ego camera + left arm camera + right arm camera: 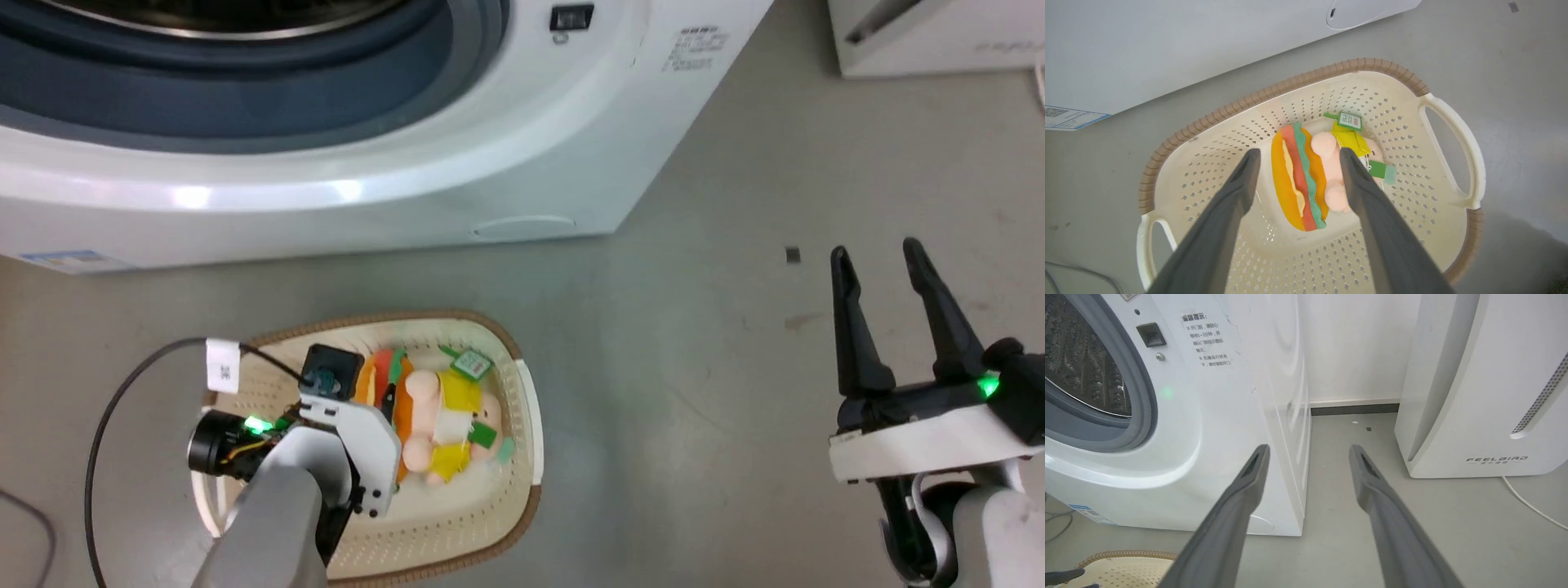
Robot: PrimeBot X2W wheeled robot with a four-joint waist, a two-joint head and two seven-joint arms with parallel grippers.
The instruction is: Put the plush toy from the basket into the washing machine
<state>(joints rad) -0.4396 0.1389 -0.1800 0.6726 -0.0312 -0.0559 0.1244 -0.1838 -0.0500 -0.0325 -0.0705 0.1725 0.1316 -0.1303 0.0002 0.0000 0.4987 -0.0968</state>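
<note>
Head view: note the plush toy (445, 408) lying on the bottom of the basket (526, 425), toward its far side, on the floor just in front of the washing machine (408, 188), with grey seal and drum edge in sight at the top. Place the left gripper (1299, 153) over the basket's left part, with the wrist body covering the fingers, so cannot tell the spread from here. Place the right gripper (876, 249) well off to the right over bare floor, fingers apart, holding nothing. Left wrist view: see both fingers spread wide to either side of the toy, hot-dog half between the tips, pink figure in yellow partly behind the right finger, green tags (1349, 119) at the far and right sides. No clear contact; cannot tell height above the toy. Right wrist view: see the same spread fingers aimed at the floor between the machine on the left, drum mouth open, and the white FEELBIRD appliance (1486, 396) on the right. Handling, as judgement: likely light, soft, squashy, not fragile, with fabric giving fair grip. Best taken across the hot-dog half, the thickest part, closing well in to allow for compression. Avoid the paper tags as too thin and liable to tear. Expect the figure to flop when lifted.
</note>
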